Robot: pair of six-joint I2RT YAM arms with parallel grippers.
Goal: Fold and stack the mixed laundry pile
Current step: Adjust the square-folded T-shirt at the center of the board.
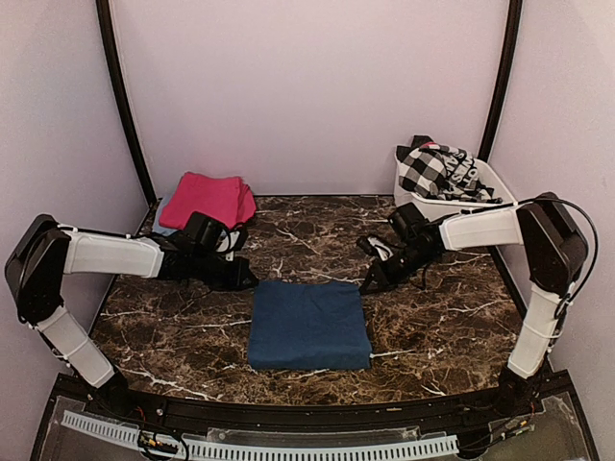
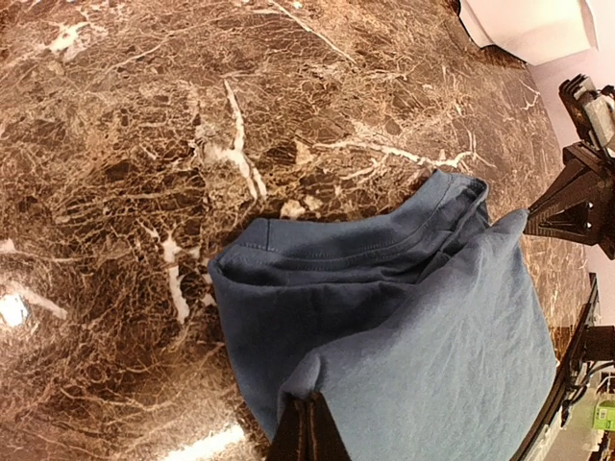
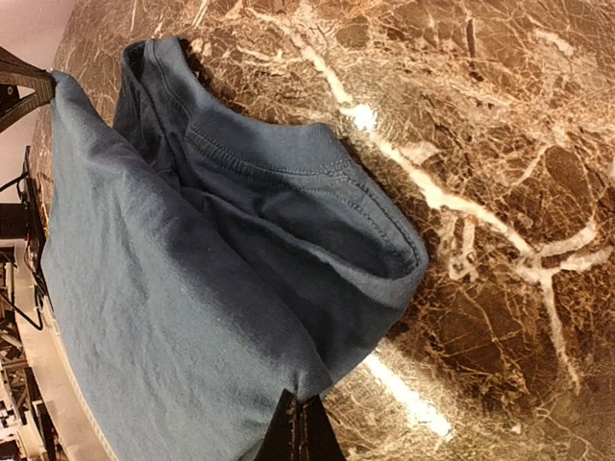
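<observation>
At 6 o'clock on the marble table (image 1: 163,336), nearest the arm bases, lies the navy-blue T-shirt (image 1: 307,327), folded to a rough square with its ribbed neckline (image 3: 288,165) showing in the upper layers. It looks light, limp knit cotton: it should drape and slide on the polished stone rather than hold a shape, so the doubled far corners look like the best places to grip, both lifted together to keep the layers aligned. The left gripper (image 1: 248,280) sits at the shirt's 11 o'clock corner and the right gripper (image 1: 373,284) at its 1 o'clock corner; in each wrist view the fingers are pressed together, pinching a bunched fold of blue cloth. Farther back, at 10 o'clock, a folded magenta-pink cloth (image 1: 207,199) rests on a light-blue piece (image 1: 161,217). At 2 o'clock the white tub (image 1: 452,204) holds the black-and-white checked garment (image 1: 434,170), not yet folded.
</observation>
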